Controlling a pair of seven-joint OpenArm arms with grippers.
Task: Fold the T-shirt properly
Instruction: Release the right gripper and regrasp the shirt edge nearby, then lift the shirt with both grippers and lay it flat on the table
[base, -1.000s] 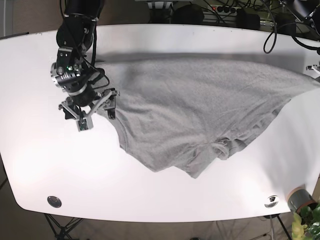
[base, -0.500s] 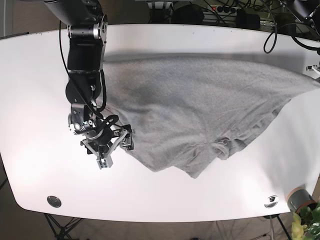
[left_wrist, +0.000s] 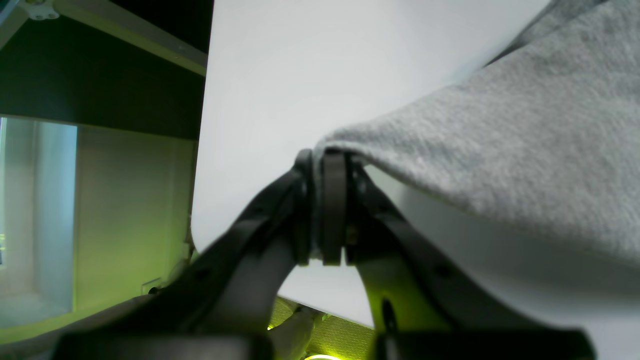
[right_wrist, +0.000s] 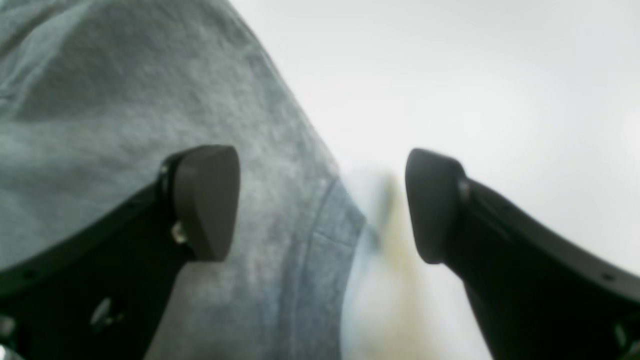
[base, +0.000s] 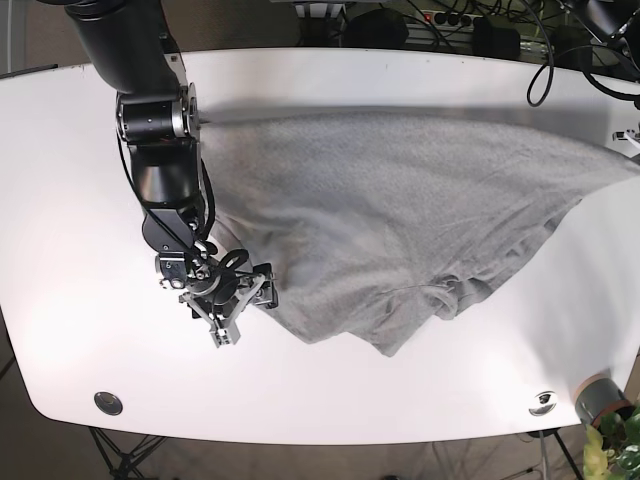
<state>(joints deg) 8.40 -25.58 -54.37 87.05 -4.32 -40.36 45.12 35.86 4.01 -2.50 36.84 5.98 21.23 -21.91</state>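
Right gripper (right_wrist: 322, 205) wide open, empty, astride shirt (base: 400, 220) edge, hem between pads; left gripper (left_wrist: 322, 210) clamped on far corner.

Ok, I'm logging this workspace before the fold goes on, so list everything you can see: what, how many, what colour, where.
T-shirt: one, heather grey, spread across the middle and right of the table, one corner pulled out to the right edge.
Table: one, white, filling most of the base view.
Round fittings: two, dark and metallic, set in the table near its front corners.
Cables: several, black, along the far edge and back right.
Plant: one, green, with a grey pot by the front right corner.
Right gripper: one, black, jaws apart at the shirt's front left edge.
Left gripper: one, black, shut on the shirt's corner at the table's right edge.
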